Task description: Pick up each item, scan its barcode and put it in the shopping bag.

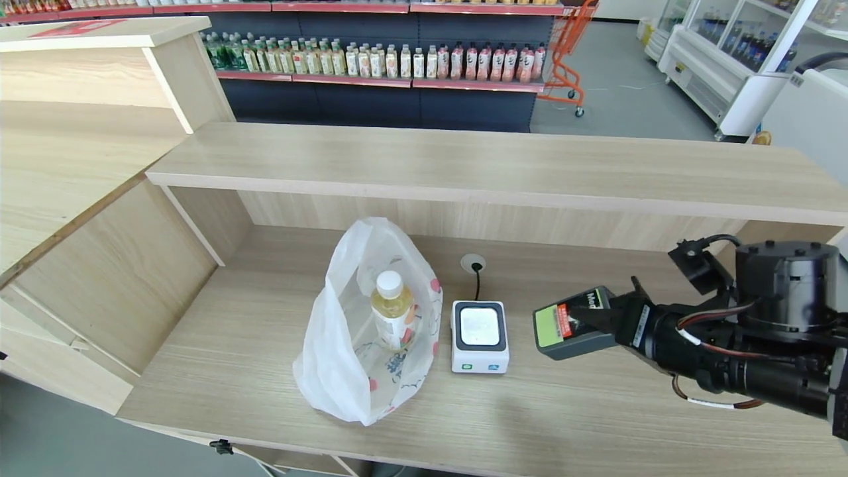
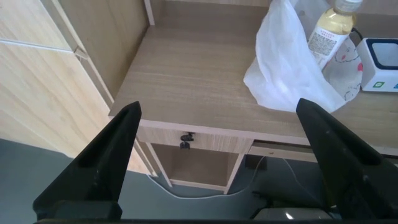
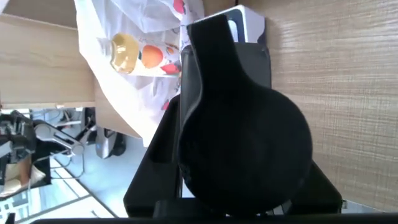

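Light wood counter (image 1: pixel 596 424), raised ledge (image 1: pixel 464 165) along its far edge, round cable port (image 1: pixel 466 260) near back wall, shelf of bottled drinks (image 1: pixel 377 61) behind, orange cart (image 1: pixel 568 46), glass-front coolers (image 1: pixel 729 40) far right

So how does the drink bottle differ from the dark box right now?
The bottle stands upright inside the shopping bag; the box is clamped in the right gripper. The bottle is clear, pale yellow, white-capped; the box is dark with a green face. Both are near the scanner.

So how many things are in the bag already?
1. A bottle stands upright inside the shopping bag. The box held by the right gripper is not in yet. The bag's folds might hide something small.
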You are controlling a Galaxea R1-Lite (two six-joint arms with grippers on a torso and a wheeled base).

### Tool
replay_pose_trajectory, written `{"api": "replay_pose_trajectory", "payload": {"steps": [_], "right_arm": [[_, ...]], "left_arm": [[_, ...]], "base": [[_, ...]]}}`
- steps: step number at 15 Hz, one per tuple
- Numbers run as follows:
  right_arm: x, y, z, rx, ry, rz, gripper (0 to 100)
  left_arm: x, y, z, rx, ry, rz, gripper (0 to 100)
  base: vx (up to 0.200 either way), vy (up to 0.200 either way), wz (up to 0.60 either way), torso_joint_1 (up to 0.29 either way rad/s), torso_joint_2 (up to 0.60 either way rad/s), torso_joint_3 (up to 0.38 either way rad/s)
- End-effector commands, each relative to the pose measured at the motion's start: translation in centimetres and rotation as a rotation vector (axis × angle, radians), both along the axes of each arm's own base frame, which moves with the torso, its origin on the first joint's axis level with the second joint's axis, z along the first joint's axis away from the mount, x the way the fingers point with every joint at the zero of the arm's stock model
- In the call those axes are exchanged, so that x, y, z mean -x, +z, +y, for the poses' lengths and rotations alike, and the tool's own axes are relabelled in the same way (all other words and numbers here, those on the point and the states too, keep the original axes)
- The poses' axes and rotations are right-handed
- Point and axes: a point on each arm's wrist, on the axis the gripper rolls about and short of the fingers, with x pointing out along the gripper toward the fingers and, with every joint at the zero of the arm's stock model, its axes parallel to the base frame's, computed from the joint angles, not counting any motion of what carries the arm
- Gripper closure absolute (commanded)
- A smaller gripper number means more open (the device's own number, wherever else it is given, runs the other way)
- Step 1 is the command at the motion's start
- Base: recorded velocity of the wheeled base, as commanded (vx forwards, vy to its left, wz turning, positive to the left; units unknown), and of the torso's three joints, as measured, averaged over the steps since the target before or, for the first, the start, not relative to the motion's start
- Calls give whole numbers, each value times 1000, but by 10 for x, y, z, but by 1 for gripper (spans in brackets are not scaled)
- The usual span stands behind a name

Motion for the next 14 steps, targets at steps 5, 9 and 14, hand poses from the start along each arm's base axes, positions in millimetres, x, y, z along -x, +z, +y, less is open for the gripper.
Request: {"api": "replay_pose_trajectory", "payload": {"steps": [5,9,14], "right_arm": [[-30,-31,35,102,96,41,100],[-69,-38,56,117,114,10,100],[-83,-61,69,164,147,12,100]], "left_arm": [[0,0,0,2,0,0,0],[0,0,0,0,0,0,0],[0,0,0,0,0,1,0]], "base": [[0,0,0,0,0,0],[0,0,0,0,0,0],[0,0,0,0,0,0]]}}
